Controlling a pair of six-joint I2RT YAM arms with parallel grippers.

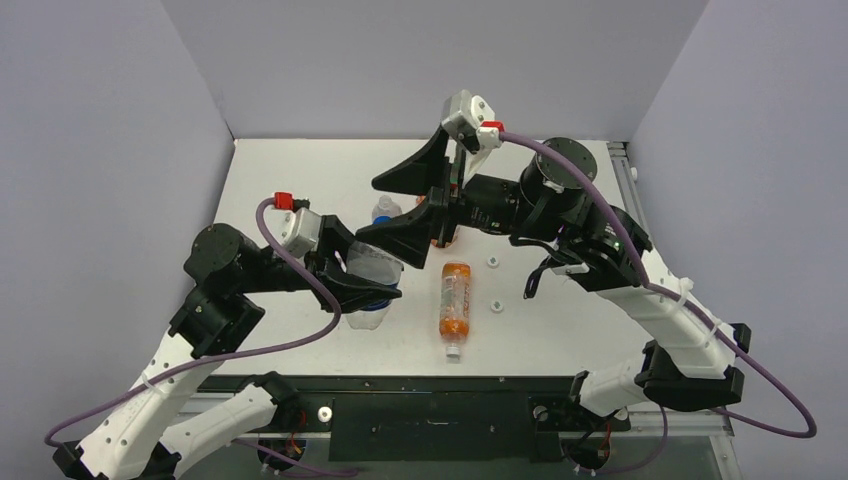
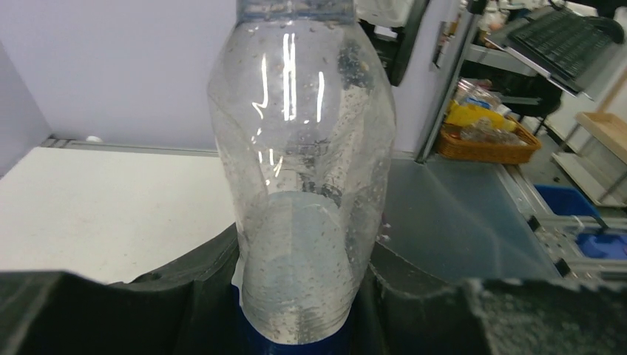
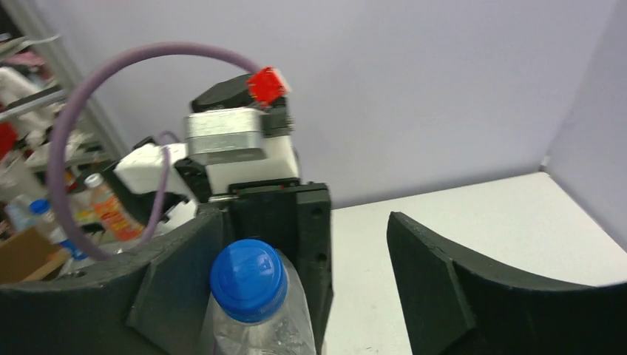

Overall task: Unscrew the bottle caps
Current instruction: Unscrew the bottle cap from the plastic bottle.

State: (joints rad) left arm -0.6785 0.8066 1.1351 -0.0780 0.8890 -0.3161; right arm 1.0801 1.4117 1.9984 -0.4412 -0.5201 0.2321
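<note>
Top external view: the clear bottle [image 1: 378, 262] stands close to upright over the white surface [image 1: 300, 180], left of centre, with its long axis running from the base up into the right arm's reach. Left wrist view shows the left fingers [image 2: 185, 303] clamped on its lower body, so that side is the anchor. Over to the right wrist view: the right fingers [image 3: 444, 281] are spread wide and hold nothing, and they straddle the bottle's top. And there's the blue cap [image 3: 248, 279], on the neck, sitting between them but off-centre, just beside one finger with a broad gap to the other. My read: the right arm is nearer for the twist, and it needs the cap centred before closing.
</note>
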